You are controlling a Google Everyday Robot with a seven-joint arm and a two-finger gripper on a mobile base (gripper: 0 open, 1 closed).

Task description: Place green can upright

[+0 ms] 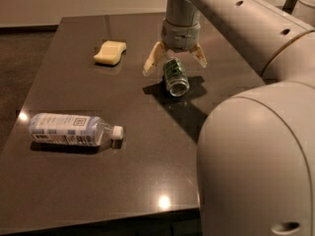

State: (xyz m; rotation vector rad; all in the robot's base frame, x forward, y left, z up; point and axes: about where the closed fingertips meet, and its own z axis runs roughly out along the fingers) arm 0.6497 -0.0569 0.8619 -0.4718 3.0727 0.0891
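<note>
One green can [175,75] lies sideways on the bench [88,191] near the sponge [110,52], pincer [174,64] spread wide astride it: grasp stage, next it should squeeze, then tip upright.

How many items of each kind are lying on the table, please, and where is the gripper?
Green can: 1
Water bottle: 1
Yellow sponge: 1
Total: 3
The gripper is directly over the green can.
</note>
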